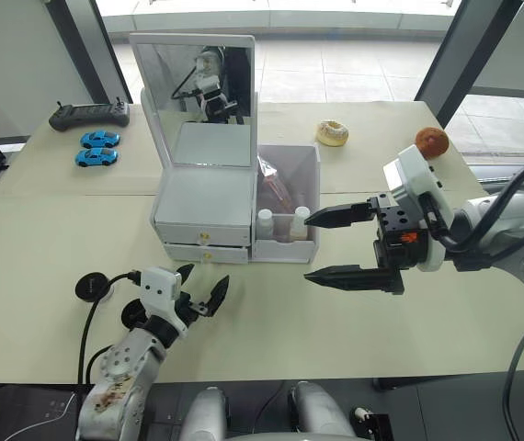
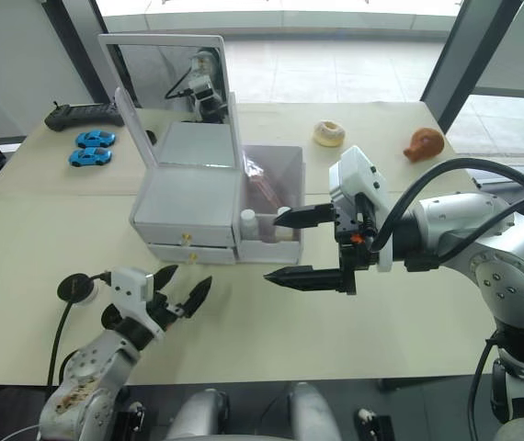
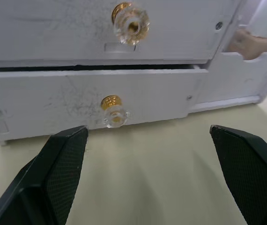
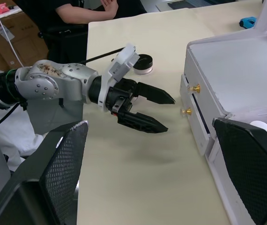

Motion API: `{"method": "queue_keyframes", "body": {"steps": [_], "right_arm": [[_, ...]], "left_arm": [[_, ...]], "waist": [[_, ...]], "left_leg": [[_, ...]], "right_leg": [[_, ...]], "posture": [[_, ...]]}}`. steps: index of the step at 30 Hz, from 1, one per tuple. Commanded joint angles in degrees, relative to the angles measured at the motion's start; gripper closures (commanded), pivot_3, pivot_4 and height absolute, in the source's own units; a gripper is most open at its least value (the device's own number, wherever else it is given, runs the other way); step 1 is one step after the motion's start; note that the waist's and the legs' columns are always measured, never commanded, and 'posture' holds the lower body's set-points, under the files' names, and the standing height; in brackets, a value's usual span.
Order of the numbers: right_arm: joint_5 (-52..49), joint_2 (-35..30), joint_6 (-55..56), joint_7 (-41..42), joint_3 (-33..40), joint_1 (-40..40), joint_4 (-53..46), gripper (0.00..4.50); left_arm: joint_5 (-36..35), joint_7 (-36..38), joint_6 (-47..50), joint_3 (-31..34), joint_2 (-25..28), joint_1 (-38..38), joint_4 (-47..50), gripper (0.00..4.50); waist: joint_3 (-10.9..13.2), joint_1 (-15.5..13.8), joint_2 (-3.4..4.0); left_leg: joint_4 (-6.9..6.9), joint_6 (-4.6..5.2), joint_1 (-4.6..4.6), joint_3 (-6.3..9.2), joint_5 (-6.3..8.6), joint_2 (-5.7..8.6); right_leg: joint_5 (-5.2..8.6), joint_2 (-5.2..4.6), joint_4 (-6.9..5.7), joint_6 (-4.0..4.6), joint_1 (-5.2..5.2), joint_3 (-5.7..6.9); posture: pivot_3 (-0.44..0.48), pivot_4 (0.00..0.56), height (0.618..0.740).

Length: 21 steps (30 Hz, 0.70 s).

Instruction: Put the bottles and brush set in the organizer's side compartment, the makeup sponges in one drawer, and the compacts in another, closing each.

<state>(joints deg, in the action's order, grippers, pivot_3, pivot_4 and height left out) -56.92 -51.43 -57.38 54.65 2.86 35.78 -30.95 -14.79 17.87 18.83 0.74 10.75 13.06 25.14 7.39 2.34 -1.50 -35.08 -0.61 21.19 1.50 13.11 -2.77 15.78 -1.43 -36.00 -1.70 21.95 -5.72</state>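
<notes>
While my left end effector (image 1: 201,290) hangs released low over the beige counter (image 1: 51,239), two round black compacts (image 1: 90,287) lie just beside it at nine o'clock, one partly hidden by my wrist. At twelve o'clock stands the white plastic organizer (image 1: 207,207); its two gold-knobbed drawers (image 3: 117,110) face me, the lower one slightly ajar. My right end effector (image 1: 326,245) hovers with fingers spread, at three o'clock of the translucent side compartment (image 1: 306,170). Inside it stand two white-capped bottles (image 1: 283,223) and the clear pouch of reddish brushes (image 1: 275,186). Farther back rises the tall upright mirror (image 1: 198,92).
</notes>
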Motion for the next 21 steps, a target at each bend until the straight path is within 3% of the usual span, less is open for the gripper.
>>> {"method": "queue_keyframes", "body": {"steps": [1,9,12,21], "right_arm": [[-2.2,0.4,0.3,0.7,0.9,2.5,-0.6,0.00],[-3.5,0.3,0.6,2.3,0.1,4.0,-0.6,0.00],[-3.1,0.2,0.6,2.1,-0.1,4.1,-0.7,0.00],[-2.0,-0.3,0.2,0.8,-0.3,4.3,-0.5,0.00]], "left_arm": [[3.9,-2.7,-3.8,-1.7,-0.8,-1.2,-0.5,0.03],[7.3,-6.2,-7.1,-2.6,-3.5,-4.6,-4.8,0.03],[8.1,-6.9,-6.9,-2.8,-4.1,-6.2,-6.4,0.63],[10.5,-5.2,-9.2,-6.1,-3.2,-7.0,-7.1,3.30]], "waist": [[0.0,0.1,0.00],[0.0,-0.1,0.00],[0.0,-0.1,0.00],[0.0,-0.1,0.00]], "left_leg": [[0.01,0.00,0.01,0.01,0.00,-0.01],[0.00,0.00,0.01,0.00,0.00,0.00],[0.00,0.00,0.01,0.01,0.00,0.00],[0.00,0.00,0.01,0.02,0.00,0.01]], "right_leg": [[0.00,0.02,-0.01,0.00,0.01,0.00],[0.00,0.00,0.01,0.00,-0.02,0.01],[0.00,0.01,0.01,-0.01,-0.02,0.01],[-0.01,0.01,0.00,-0.02,-0.01,0.01]], "posture": [[0.000,0.150,0.740],[0.000,0.150,0.740],[0.000,0.150,0.740],[0.000,0.150,0.740]]}}
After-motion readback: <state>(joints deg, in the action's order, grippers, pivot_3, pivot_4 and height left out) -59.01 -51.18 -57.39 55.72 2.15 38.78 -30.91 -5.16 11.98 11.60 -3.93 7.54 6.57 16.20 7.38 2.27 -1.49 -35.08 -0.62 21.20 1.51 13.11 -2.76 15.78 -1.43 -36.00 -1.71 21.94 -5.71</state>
